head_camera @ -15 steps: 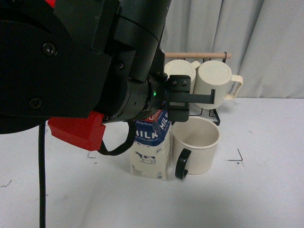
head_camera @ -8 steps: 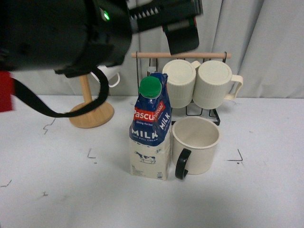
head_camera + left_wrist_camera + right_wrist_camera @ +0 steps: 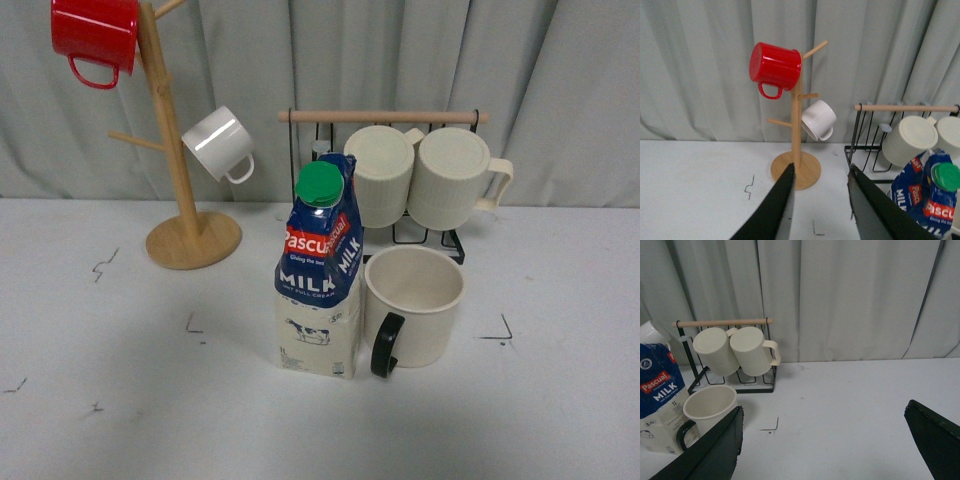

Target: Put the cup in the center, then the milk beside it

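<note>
The cup [image 3: 415,305], a large cream mug with a black handle, stands upright in the middle of the white table. The milk [image 3: 320,275], a blue and cream carton with a green cap, stands upright right beside it, touching or nearly touching. Both also show in the right wrist view: the cup [image 3: 710,407] and the milk [image 3: 660,400]. The milk shows at the edge of the left wrist view [image 3: 927,195]. My left gripper [image 3: 820,200] is open and empty, raised, apart from the milk. My right gripper [image 3: 822,445] is wide open and empty over bare table. Neither arm shows in the front view.
A wooden mug tree [image 3: 185,215] holds a red mug [image 3: 95,35] and a small white mug [image 3: 220,145]. A black wire rack [image 3: 400,170] behind the cup holds two ribbed cream mugs [image 3: 415,175]. Grey curtain hangs behind the table.
My left arm, which filled the front view over the milk, has lifted up and left and is now out of that view. The milk and cup stay put.
</note>
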Action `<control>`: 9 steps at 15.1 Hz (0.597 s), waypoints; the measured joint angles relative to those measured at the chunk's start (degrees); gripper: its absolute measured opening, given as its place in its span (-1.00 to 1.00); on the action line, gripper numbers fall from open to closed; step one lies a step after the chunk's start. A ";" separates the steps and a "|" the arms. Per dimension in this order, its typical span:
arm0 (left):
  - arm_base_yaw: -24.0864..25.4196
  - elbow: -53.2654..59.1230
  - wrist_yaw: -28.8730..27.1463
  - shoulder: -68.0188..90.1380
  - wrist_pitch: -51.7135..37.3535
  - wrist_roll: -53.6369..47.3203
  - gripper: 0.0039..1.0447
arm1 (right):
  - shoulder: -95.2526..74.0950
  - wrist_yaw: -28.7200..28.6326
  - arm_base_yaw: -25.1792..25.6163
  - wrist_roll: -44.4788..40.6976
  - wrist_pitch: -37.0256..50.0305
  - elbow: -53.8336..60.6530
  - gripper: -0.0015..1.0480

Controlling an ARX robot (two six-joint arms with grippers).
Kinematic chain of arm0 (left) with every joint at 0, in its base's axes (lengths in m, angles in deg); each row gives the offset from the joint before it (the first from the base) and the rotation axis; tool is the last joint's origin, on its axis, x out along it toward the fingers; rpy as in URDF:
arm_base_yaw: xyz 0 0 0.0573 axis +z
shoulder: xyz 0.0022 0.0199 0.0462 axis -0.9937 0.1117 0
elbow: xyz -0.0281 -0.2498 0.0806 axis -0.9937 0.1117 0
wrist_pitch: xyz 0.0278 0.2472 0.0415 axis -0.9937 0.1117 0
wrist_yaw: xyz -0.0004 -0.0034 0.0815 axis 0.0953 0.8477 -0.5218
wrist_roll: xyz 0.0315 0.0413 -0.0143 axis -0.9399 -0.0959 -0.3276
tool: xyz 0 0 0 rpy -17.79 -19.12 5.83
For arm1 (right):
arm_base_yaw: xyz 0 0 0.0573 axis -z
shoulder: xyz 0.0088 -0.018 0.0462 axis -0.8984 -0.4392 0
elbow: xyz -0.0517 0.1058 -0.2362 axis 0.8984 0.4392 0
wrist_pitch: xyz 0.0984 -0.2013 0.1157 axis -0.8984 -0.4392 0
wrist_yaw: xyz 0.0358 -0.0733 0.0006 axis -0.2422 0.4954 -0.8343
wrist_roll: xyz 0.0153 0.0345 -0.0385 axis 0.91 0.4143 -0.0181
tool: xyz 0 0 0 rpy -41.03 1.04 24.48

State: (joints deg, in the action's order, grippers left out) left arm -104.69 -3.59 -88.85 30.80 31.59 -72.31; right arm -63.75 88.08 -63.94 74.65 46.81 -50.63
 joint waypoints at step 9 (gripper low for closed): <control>14.16 12.50 14.27 -19.17 6.84 -1.05 -0.97 | 0.00 0.02 0.00 0.02 0.00 0.00 0.87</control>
State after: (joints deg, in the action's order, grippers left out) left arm -90.52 8.91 -74.58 11.64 38.43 -73.36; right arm -63.75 88.10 -63.94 74.67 46.81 -50.63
